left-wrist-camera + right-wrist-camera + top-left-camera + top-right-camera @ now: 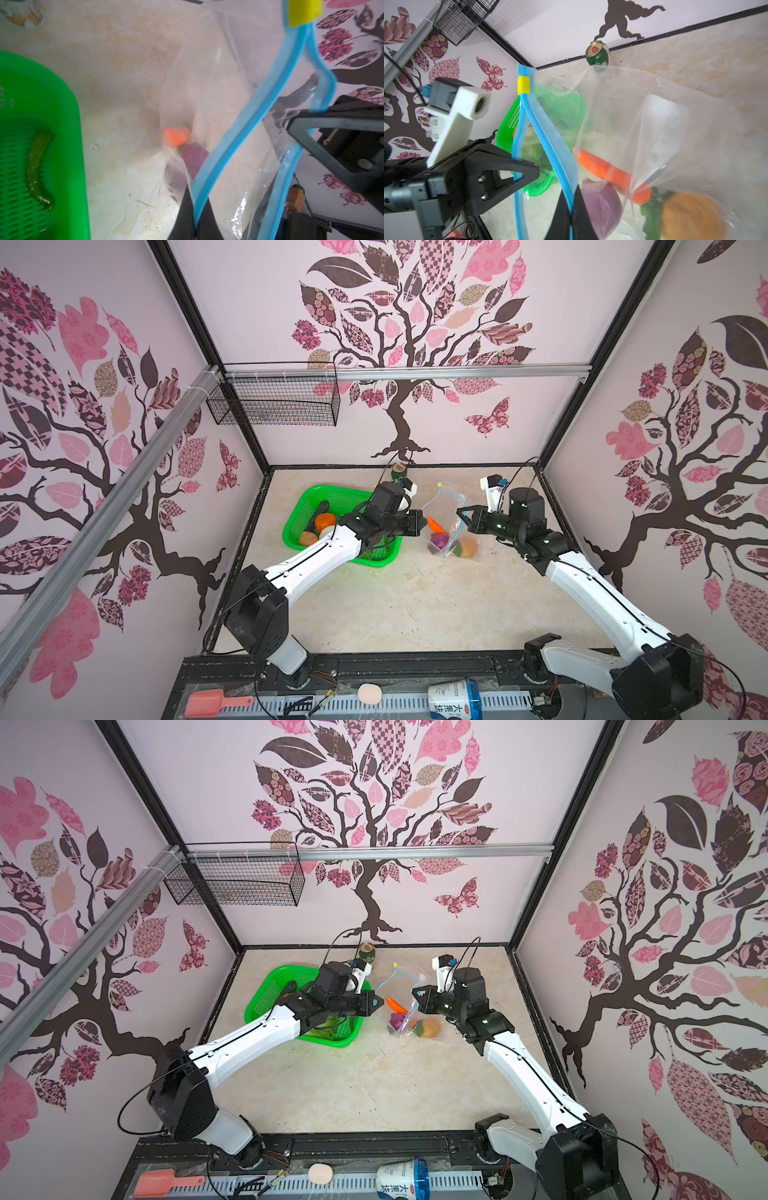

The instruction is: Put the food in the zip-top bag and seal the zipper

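Left hand (192, 199) and right hand (571, 205) each pinch one lip of the light-blue zipper strip (550, 145), seemingly holding the clear crinkly plastic bag (664, 128) open for loading.

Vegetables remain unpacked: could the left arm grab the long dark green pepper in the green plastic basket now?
Probably not: the left gripper is shut on the light-blue zipper strip and must release first. The dark green pepper lies uncovered in the basket.
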{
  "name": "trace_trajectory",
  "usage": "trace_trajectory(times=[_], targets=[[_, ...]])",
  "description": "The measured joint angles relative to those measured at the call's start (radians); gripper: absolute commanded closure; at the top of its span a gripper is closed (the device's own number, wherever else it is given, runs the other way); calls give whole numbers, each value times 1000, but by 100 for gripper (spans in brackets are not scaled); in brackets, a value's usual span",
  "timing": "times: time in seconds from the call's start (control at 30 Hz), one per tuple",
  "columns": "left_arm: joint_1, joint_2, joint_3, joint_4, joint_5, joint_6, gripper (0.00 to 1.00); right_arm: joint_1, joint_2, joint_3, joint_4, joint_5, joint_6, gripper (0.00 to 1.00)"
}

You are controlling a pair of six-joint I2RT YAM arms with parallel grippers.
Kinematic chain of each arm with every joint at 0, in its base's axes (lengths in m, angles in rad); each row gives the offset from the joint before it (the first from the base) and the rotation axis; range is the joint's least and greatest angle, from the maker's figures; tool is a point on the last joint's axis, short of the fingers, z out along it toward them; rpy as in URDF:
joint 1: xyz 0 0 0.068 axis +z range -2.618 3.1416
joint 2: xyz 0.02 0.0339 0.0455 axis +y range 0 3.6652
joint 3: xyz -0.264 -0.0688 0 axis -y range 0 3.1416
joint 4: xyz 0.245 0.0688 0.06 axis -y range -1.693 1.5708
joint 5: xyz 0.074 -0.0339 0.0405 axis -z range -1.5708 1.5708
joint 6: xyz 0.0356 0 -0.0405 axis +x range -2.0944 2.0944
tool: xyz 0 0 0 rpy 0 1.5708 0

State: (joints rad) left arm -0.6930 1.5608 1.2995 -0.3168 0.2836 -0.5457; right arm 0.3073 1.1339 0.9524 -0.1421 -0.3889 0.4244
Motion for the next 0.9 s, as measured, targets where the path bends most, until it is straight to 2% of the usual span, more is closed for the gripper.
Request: trace_trajectory(times=[0.3, 0.5, 0.73, 0.9], targets=[[-10, -65, 83, 2, -2, 0, 100, 0, -84, 151, -60, 172, -45, 100], [-24, -57, 89, 48, 27, -10, 100, 0, -136, 174, -87, 264, -80, 100], [-39, 75, 88, 153, 141, -95, 100, 0, -183, 159, -92, 258, -93, 100], [-39, 140, 29, 211, 183, -149, 100, 0, -167, 104, -85, 228, -101, 100]])
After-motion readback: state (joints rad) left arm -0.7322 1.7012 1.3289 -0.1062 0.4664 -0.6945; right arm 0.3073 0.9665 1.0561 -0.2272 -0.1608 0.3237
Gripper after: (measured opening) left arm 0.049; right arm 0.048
